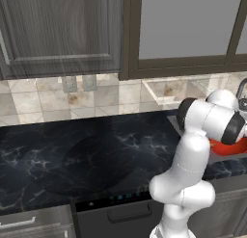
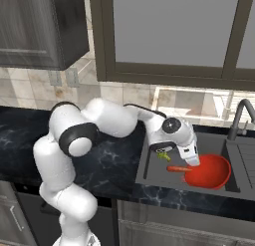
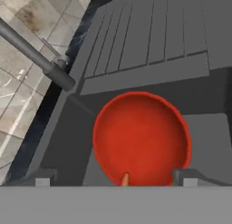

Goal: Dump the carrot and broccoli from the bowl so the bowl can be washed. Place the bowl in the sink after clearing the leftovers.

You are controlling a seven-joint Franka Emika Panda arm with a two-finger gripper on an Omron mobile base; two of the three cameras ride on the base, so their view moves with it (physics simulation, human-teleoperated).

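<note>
One red bowl (image 2: 211, 173) sits in the sink (image 2: 149, 160) at lower right, just beyond the gripper (image 2: 193, 160) (jaws apart), carrot (image 2: 178, 169) pointing rimward.

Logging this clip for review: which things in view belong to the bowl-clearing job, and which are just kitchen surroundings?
Part of the job:
- bowl, in the sink
- carrot, by the bowl's rim
- broccoli, on the sink floor
- pincer, above the bowl

Just surroundings:
- faucet
- black countertop
- wall outlets
- upper cabinets
</note>
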